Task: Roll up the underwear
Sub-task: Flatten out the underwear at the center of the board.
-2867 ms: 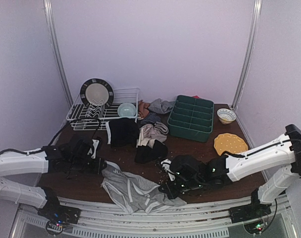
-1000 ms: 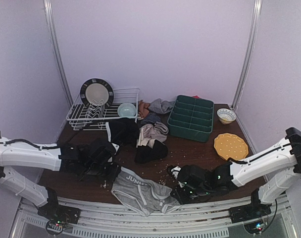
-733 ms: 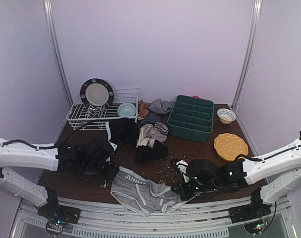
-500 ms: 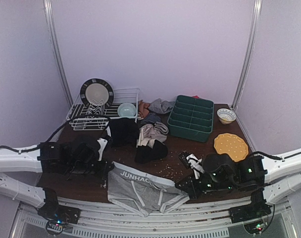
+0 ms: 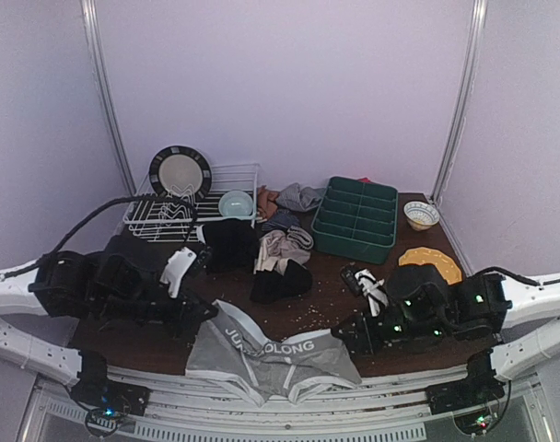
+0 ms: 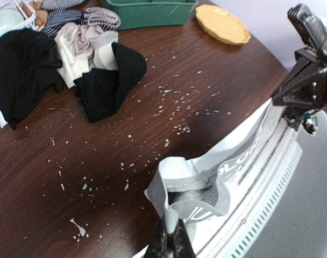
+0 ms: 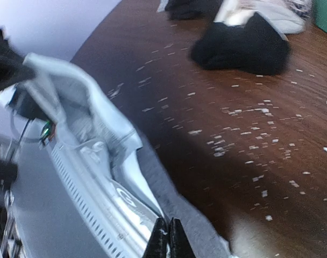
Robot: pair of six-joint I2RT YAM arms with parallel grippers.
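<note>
Item: grey underwear [image 5: 273, 354] | location: near table [image 5: 321, 276] edge, stretched between my claws | left gripper [image 6: 169, 237], right gripper [image 7: 164, 236]: both pinching waistband corners | handling: I judge light, limp, stretchy; hold waistband.

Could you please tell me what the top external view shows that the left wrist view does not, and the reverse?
Only the top external view shows the dark-rimmed plate and the patterned bowl. Only the left wrist view shows, close up, the left gripper shut on a waistband corner of the grey underwear. Both show that garment, the green tray, the yellow plate and the black garment.
</note>
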